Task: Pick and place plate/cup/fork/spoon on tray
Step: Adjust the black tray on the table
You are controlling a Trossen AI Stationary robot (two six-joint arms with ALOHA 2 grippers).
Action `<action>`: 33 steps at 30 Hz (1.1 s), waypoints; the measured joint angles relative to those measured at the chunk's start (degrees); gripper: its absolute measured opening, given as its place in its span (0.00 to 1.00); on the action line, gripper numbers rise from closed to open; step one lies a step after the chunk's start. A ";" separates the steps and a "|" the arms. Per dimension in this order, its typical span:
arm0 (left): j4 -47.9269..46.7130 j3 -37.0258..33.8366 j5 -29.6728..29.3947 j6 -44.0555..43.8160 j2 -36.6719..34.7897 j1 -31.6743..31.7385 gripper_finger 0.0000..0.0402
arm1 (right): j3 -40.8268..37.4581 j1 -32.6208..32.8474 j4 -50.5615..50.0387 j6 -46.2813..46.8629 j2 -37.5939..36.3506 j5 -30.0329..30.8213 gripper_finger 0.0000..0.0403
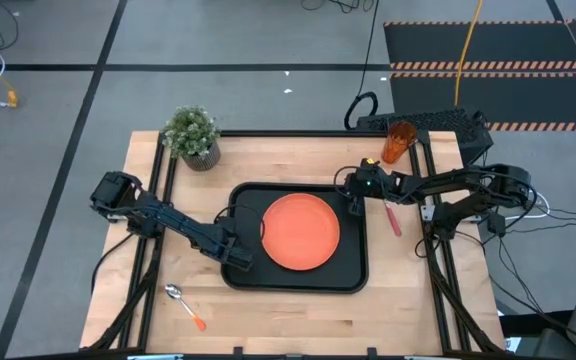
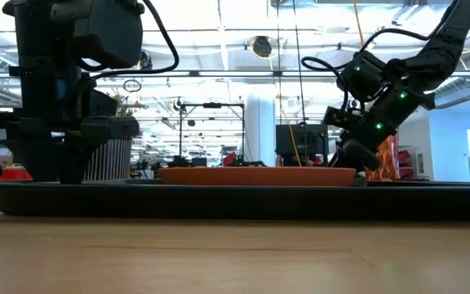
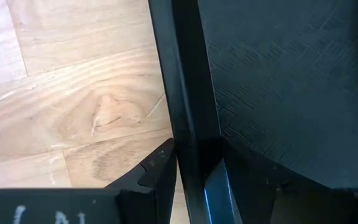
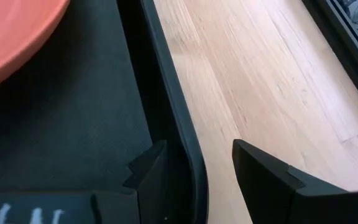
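Note:
The black tray [image 1: 298,285] lies flat on the wooden table with the orange plate [image 1: 300,231] on its floor. My left gripper [image 1: 236,257] is at the tray's left rim near the front corner, shut on that rim. My right gripper [image 1: 352,203] stands open astride the tray's right rim [image 4: 179,124] near the far corner; one finger is inside the tray and one over the wood, which shows between that finger and the rim. The amber cup [image 1: 400,142] stands upright at the far right. The pink-handled fork [image 1: 393,218] lies right of the tray. The spoon [image 1: 183,305] lies at the near left. My left gripper pinches the tray's raised left rim [image 3: 194,146] between its two fingers, one finger [image 3: 160,171] outside over the wood and the other inside over the tray's floor. The fingers come from above, pointing steeply down, across the rim. The tray rests flat on the table.
A potted green plant [image 1: 193,135] stands at the far left of the table. Black rails run along both table sides. Bare wood lies in front of the tray and to its right around the fork.

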 joint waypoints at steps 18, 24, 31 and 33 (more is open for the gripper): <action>-0.17 1.25 -0.91 0.46 -0.40 0.11 0.34 | 0.00 0.02 0.82 7.88 -0.02 -0.12 0.44; -0.03 1.31 0.00 0.05 -0.48 0.50 0.34 | 0.00 0.13 0.84 7.43 -0.02 -0.14 0.44; -0.17 1.34 1.47 0.76 -2.88 0.51 0.34 | 0.01 0.15 2.43 6.81 3.42 -0.27 0.44; -0.34 1.36 0.27 0.74 -4.15 0.03 0.34 | 0.03 0.15 3.87 6.93 5.39 -1.28 0.44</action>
